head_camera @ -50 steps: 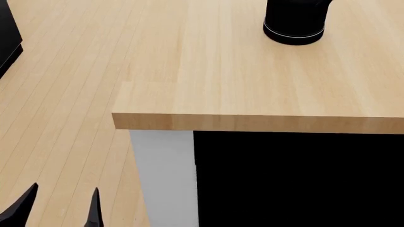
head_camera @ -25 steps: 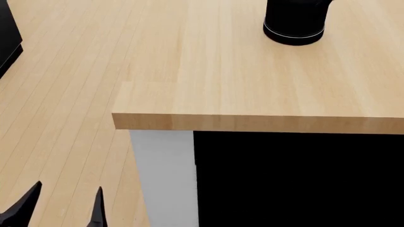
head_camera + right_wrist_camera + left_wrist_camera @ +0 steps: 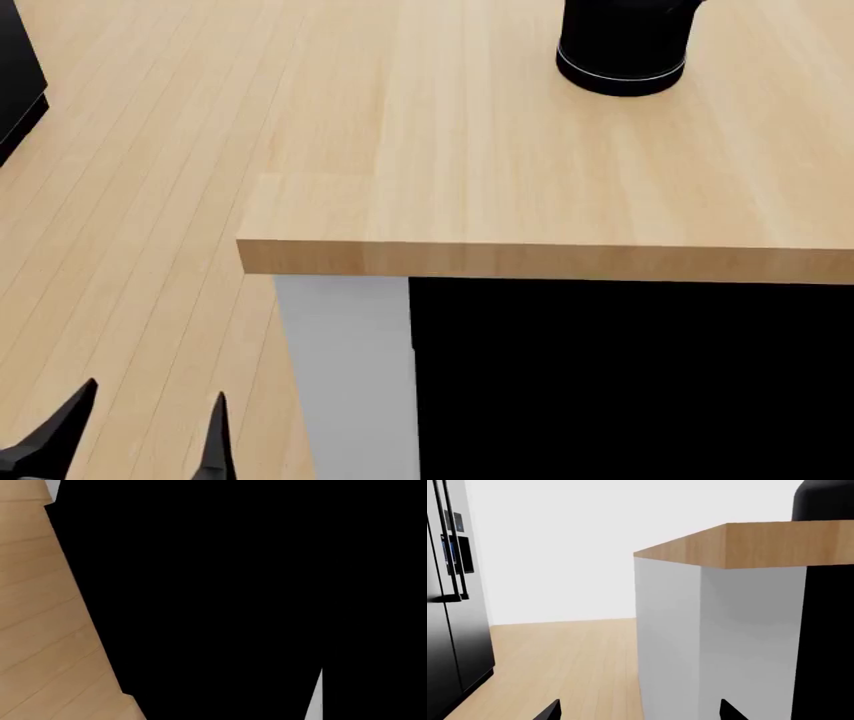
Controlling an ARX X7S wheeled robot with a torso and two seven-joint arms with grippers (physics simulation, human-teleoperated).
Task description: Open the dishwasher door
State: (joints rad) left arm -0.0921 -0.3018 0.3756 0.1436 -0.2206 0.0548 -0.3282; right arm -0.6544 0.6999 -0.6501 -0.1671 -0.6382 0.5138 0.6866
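The left claw hangs low over the wooden floor, its two prongs spread apart and grasping nothing. Right of it stands a white side panel, then the black dishwasher door under the table. The right claw is not visible.

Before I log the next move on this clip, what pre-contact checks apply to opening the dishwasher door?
1. Dishwasher door in view: ok, black front under the countertop.
2. Handle located: cannot tell, no bar shows.
3. Left end effector open: ok, fingers apart, empty.
4. Left end effector at the door: not ok, low beside the white side panel.
5. Right end effector state: cannot tell, its view is nearly all black.
6. Kettle away from the edge: ok.
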